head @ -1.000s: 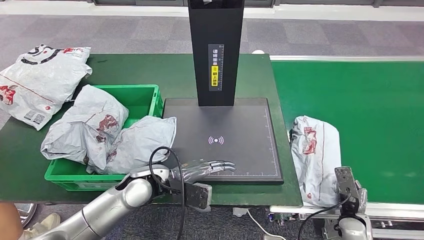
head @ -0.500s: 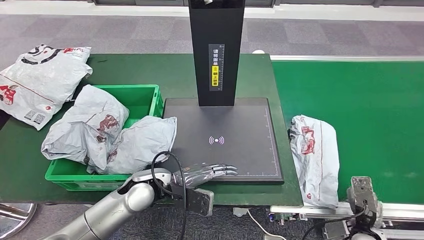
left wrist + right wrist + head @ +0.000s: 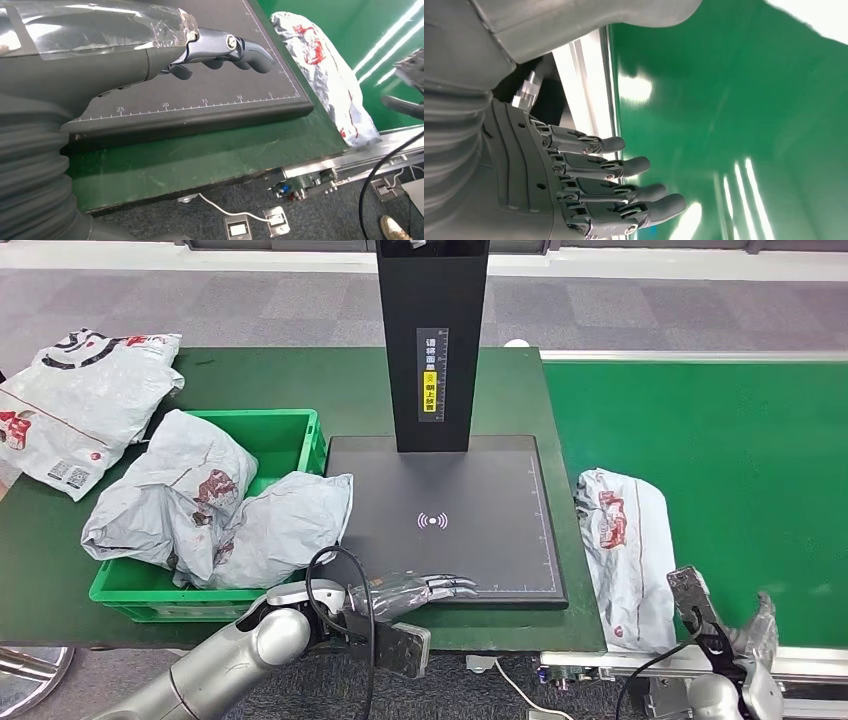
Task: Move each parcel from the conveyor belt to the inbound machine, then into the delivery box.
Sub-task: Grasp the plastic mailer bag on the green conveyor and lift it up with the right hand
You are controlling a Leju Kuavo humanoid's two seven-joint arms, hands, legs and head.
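A grey parcel point(image 3: 625, 550) with red print lies on the green conveyor belt point(image 3: 740, 460), at its edge nearest the scan plate; it also appears in the left wrist view point(image 3: 325, 75). My left hand point(image 3: 415, 590) lies flat and open, fingers point(image 3: 225, 47) stretched over the front edge of the black scan plate point(image 3: 470, 490), holding nothing. My right hand point(image 3: 745, 640) hovers open at the belt's front edge, just right of the parcel and apart from it; its fingers point(image 3: 624, 185) are spread over the belt. The green crate point(image 3: 290, 435) holds two grey parcels point(image 3: 220, 510).
The machine's black post point(image 3: 432, 340) rises from the back of the plate. Another parcel point(image 3: 80, 405) lies on the green table at far left. The belt's metal rail point(image 3: 640, 660) runs along the front, with cables under it.
My right hand has moved right along the belt's front edge and turned, so its fingers now show. The parcel has drifted slightly left. My left hand has barely moved.
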